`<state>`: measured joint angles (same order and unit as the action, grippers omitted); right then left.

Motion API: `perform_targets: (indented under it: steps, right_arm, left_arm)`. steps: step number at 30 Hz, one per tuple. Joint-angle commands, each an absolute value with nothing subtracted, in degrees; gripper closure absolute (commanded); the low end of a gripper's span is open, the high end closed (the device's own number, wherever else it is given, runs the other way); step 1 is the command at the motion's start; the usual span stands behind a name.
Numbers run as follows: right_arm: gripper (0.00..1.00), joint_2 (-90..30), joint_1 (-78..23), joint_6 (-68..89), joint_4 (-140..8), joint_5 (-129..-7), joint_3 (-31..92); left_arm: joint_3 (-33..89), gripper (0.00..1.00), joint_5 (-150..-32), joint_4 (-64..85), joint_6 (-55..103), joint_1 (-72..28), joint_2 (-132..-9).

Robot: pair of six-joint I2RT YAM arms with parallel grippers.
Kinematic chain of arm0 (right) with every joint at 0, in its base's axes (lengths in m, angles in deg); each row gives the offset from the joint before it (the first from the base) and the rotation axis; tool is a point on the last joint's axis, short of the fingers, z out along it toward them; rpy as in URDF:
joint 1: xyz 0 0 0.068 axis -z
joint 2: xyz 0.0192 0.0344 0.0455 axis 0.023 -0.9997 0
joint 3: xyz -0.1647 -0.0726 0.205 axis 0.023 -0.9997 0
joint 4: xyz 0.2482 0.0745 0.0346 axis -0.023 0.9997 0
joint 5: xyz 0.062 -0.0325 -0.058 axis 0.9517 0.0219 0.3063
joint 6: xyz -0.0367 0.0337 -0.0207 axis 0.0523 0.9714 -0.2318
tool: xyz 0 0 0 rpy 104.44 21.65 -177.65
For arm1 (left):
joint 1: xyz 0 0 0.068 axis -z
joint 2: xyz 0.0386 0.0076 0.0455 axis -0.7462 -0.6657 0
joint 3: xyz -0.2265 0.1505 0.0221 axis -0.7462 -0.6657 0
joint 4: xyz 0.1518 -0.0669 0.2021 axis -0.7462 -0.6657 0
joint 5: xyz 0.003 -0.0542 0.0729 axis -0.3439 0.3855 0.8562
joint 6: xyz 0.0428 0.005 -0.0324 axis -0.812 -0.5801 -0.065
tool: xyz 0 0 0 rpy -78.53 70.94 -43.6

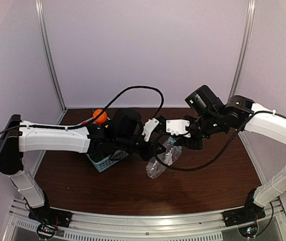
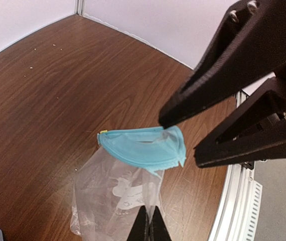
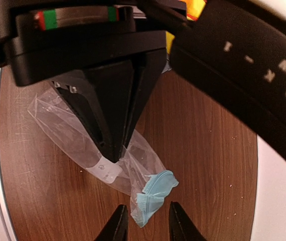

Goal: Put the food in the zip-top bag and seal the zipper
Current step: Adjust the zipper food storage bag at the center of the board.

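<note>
Near edge: both arm bases are sitting on the metal rail (image 1: 148,221). The brown wooden table (image 1: 208,170) is stretching away behind it.

Mid-table: the two arms are meeting over the centre, with the bag (image 2: 108,191) hanging between them. It is clear and crinkled, and a white printed patch is showing through the plastic. Cannot tell whether its lower end is touching the wood.

The left gripper (image 2: 146,221) is reaching in from the left. Its fingers are pressed together and are pinching a fold of the clear plastic, partway down from the mouth.

The zipper strip (image 2: 143,148) is curling in a light-blue arc at the bag's mouth, and it is not lying flat.

The right gripper (image 3: 145,223) is coming in from the right with its jaws spread. In its own wrist view one end of the blue strip is lying between the fingertips with a gap on either side. From the left wrist view one black fingertip is sitting right at the strip's edge and the other is well clear below it. Not pinching anything that can be seen.

Left of the bag: a light-blue lattice basket (image 1: 103,161) is peeking out from under the left arm.

Farther back: a round orange fruit (image 1: 99,116) is showing beyond the left arm, with something red just beside it. Cannot tell what it is resting on.

Far end: the pale back wall (image 1: 148,50) is closing off the table.
</note>
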<state>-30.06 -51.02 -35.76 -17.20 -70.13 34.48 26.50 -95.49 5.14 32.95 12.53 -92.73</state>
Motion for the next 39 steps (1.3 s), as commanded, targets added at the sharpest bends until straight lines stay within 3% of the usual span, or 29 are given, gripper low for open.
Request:
perform_targets:
  steps: [1, 12, 21, 31, 36, 39]
  right_arm:
    - [0.70, -27.52, -51.42, -35.89, -15.32, -67.95, 33.93]
    - [0.77, -28.26, -51.59, -35.28, -21.61, -74.33, 31.14]
    - [1.00, -27.39, -51.32, -32.81, -22.85, -76.25, 32.84]
    - [1.00, -31.81, -46.93, -33.57, -4.44, -47.85, 38.91]
    - [1.00, -35.07, -45.42, -32.13, -1.45, -34.36, 40.31]
    - [0.84, -35.16, -44.33, -31.42, -1.75, -35.68, 41.76]
  left_arm:
    - [28.39, 1.00, -96.50, 6.21, 33.38, 12.20, -93.45]
    - [29.06, 1.00, -98.97, 6.08, 33.64, 12.20, -92.93]
    - [28.76, 1.00, -99.21, 5.99, 32.38, 12.20, -93.36]
    - [23.24, 1.00, -79.36, 10.74, 26.71, 12.16, -88.53]
    - [18.47, 1.00, -79.15, 18.36, 17.78, 12.14, -86.16]
    - [14.58, 1.00, -84.71, 22.62, 10.43, 12.20, -84.09]
